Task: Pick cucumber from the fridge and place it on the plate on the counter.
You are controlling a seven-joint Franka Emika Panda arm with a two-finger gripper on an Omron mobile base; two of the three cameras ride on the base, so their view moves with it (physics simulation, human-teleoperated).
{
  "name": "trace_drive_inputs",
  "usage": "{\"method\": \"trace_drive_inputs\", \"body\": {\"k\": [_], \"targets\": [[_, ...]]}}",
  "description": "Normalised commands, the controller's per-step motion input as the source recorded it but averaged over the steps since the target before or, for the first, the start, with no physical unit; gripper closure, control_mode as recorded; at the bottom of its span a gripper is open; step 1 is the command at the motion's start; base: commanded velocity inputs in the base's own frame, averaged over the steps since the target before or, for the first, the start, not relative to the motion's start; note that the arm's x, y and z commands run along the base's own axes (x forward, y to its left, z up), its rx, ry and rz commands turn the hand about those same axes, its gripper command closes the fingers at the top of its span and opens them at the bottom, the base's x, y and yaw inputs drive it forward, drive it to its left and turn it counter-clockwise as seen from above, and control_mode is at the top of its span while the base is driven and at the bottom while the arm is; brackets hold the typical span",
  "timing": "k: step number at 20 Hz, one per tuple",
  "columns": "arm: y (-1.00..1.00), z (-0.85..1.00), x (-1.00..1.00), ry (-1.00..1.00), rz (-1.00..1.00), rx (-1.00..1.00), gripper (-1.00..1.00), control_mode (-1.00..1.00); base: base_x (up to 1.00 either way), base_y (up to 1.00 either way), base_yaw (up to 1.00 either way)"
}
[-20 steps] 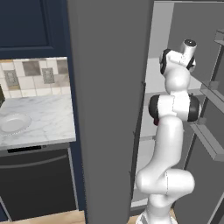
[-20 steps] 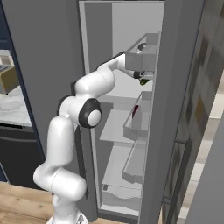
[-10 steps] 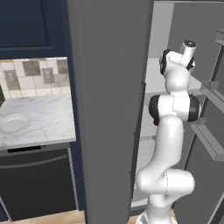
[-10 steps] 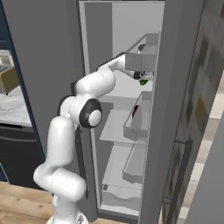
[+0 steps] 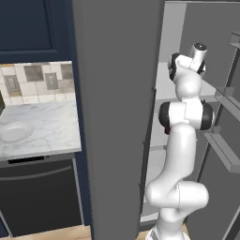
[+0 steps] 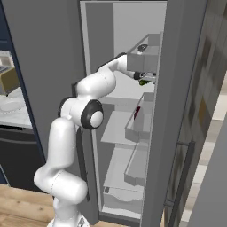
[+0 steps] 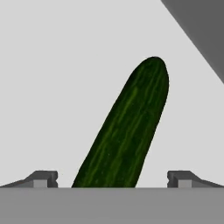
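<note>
Cucumber (image 7: 127,131) lies flat on a pale upper fridge shelf, dead centre between my two fingertips (image 7: 41,178), its near end running under the bottom of the hand view, its far end tilting up-right. From the right base view it's just a green speck (image 6: 144,82) under my pincer (image 6: 146,79), so I lean on the hand cam for detail.

Vs. the pics from a sec ago: my hand has shifted slightly left. Arm posture and the green speck have both changed a little. So I'm still adjusting slightly sideways over the target, not descending further. My read: approach is nearly done, and closing on it is next.

Pincer is spread wide, nothing held yet (tips sit well apart on either side of the cucumber, not touching it).

Edges and room:
- Fridge (image 6: 133,133) interior is tight. A shelf box sits right above my hand, and the inner side wall shows as a dark wedge top-right in the hand view, near the cucumber's far tip.
- Door-side frame (image 6: 159,133) stands just beside my wrist in the right base view, so I'd pull straight back, no swing, until clear.
- Open door (image 5: 112,117) stands between me and the counter (image 5: 47,126); the plate (image 5: 14,132) sits far left on it, well apart from me. Prob. needs the base to drive around.
</note>
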Motion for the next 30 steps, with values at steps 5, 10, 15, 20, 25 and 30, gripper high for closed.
{"method": "trace_drive_inputs", "body": {"k": [5, 10, 15, 20, 25, 30], "targets": [[0.09, -0.30, 0.10, 0.02, 0.00, 0.03, 1.00, -1.00, 0.00, 0.00, 0.00], [0.01, -0.32, 0.00, 0.04, 0.00, 0.04, 1.00, -1.00, 0.00, 0.00, 0.00], [0.00, -0.24, 0.00, 0.03, 0.00, 0.02, 1.00, -1.00, 0.00, 0.00, 0.00], [0.05, -0.14, 0.00, 0.01, 0.00, 0.00, 1.00, -1.00, 0.00, 0.00, 0.00], [0.21, 0.00, -0.27, 0.00, 0.08, 0.01, 1.00, -1.00, 0.00, 0.00, 0.00], [0.27, 0.00, -0.51, -0.02, 0.14, 0.00, 1.00, -1.00, 0.00, 0.00, 0.00]]}}
